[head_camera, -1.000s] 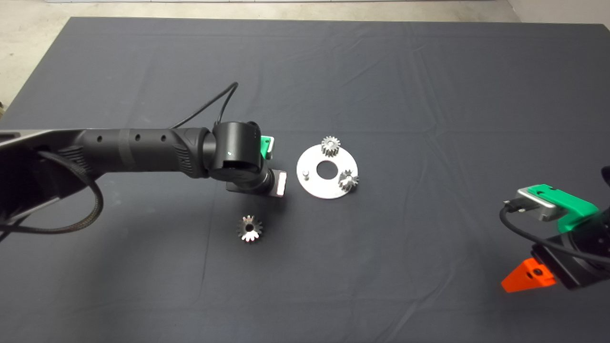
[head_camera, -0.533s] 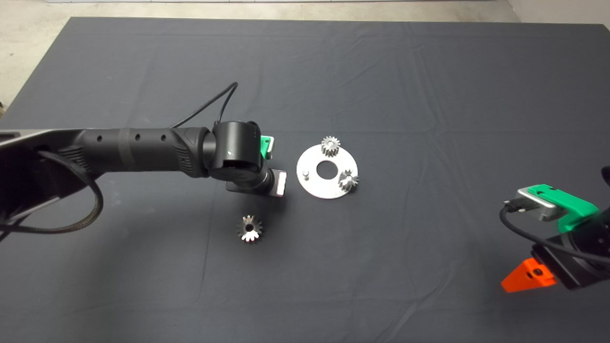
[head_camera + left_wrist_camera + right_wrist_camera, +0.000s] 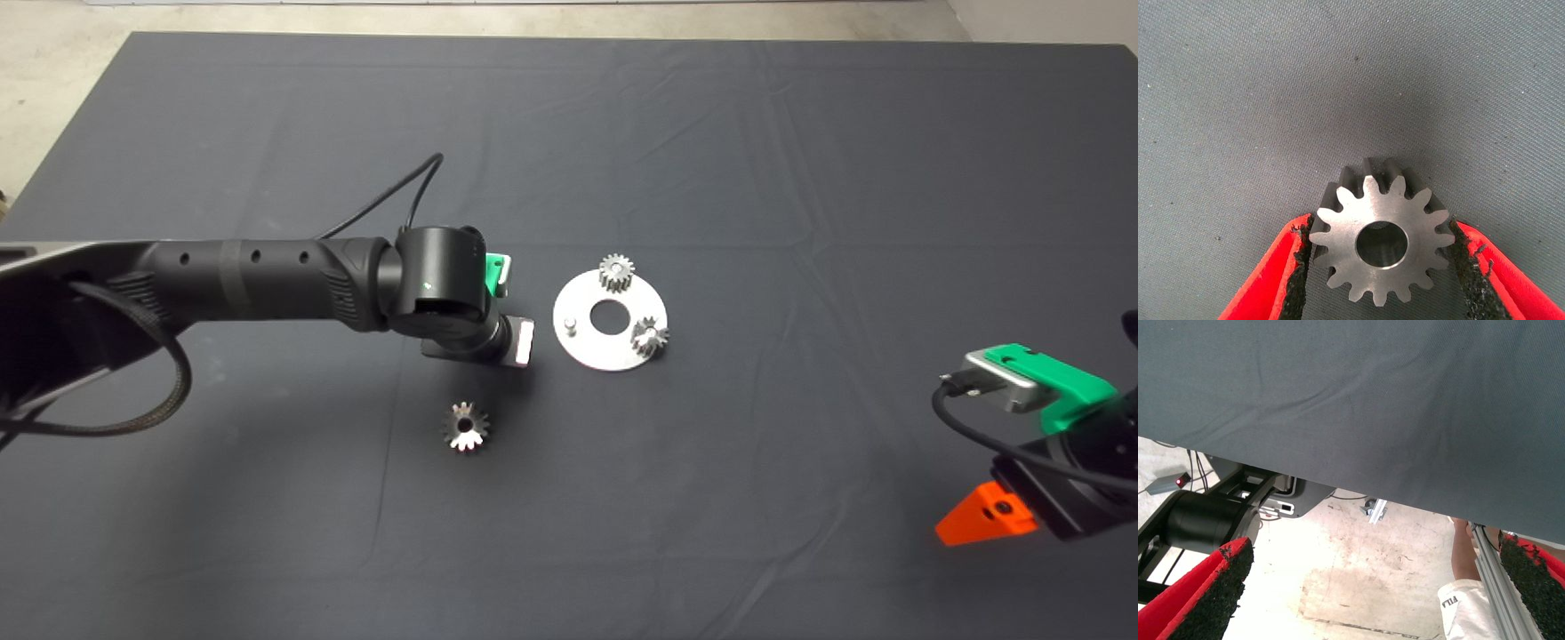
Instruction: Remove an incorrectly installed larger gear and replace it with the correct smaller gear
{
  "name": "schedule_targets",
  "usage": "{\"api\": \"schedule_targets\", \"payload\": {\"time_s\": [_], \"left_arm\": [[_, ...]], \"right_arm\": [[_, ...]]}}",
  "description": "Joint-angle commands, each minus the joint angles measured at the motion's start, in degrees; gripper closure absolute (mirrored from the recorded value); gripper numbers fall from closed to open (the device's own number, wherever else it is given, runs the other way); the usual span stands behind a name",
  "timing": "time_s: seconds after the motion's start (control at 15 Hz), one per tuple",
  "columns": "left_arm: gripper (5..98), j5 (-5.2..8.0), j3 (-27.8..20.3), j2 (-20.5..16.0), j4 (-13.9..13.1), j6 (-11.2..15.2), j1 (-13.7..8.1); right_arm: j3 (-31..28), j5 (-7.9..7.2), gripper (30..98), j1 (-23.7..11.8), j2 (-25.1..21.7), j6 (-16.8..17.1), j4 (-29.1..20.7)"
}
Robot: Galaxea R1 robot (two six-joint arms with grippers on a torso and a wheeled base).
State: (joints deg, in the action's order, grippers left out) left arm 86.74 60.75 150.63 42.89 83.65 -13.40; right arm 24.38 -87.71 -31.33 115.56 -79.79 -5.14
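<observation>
two rough-padded left fingers (image 3: 1298,267) clamp the toothed steel smaller gear (image 3: 1381,240); right fingers (image 3: 1211,597) spread.

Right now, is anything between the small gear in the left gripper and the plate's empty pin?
Nothing visible. The smaller gear sits between the left gripper's pads; only bare mat separates it from the plate's empty pin. The larger gear lies off to the side; the right gripper is parked.
</observation>
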Motion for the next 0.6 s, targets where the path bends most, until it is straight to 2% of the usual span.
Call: {"api": "schedule_targets", "payload": {"time_s": [0.0,0.53], "left_arm": [[52.9,3.44,-0.73,-0.55,2.03,0.20,-2.60],[52.9,3.44,-1.05,-0.81,1.85,0.55,-2.60]], "right_arm": [[-0.40,-5.89,30.7,-1.19,-0.20,0.16,-2.24],[-0.40,-5.89,30.7,-1.19,-0.20,0.16,-2.24]]}}
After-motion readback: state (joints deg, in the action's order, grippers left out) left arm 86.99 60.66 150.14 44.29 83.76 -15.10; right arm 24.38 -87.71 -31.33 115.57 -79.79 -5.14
